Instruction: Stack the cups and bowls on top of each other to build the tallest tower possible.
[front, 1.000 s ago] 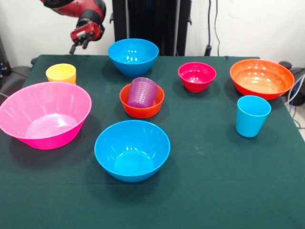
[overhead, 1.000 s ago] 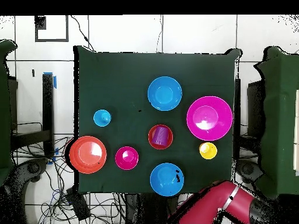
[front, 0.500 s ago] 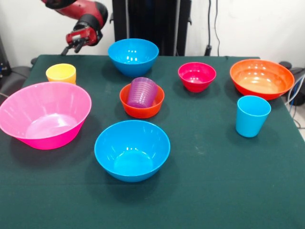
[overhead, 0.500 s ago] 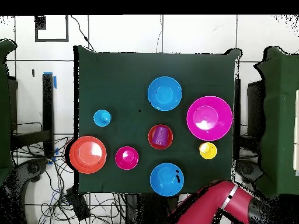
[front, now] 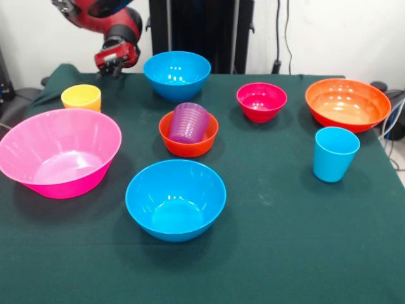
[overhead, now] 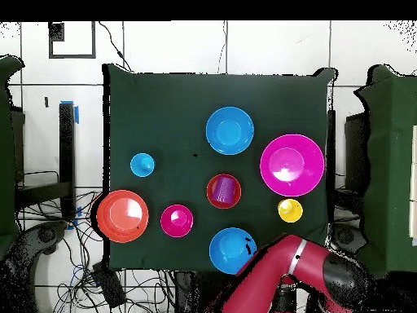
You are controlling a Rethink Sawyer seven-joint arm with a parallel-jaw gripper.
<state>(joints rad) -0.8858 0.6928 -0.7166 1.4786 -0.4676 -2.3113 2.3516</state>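
**Bowls and cups spread over the green table, arm at the far edge**

The big glossy pink bowl point(front: 59, 152) sits at the front view's left. The wide orange bowl point(front: 347, 104) is far right. One mid-size blue bowl point(front: 175, 199) sits nearest the camera, the other blue bowl point(front: 177, 75) at the far edge. The small orange bowl point(front: 188, 133) in the centre holds the ribbed translucent purple cup point(front: 188, 122), tilted. The small magenta-red bowl point(front: 261, 101) stands beside it. The tall light blue cup point(front: 335, 154) and yellow cup point(front: 81, 97) stand alone. The red gripper point(front: 114, 63) hangs over the far-left edge; it is open.
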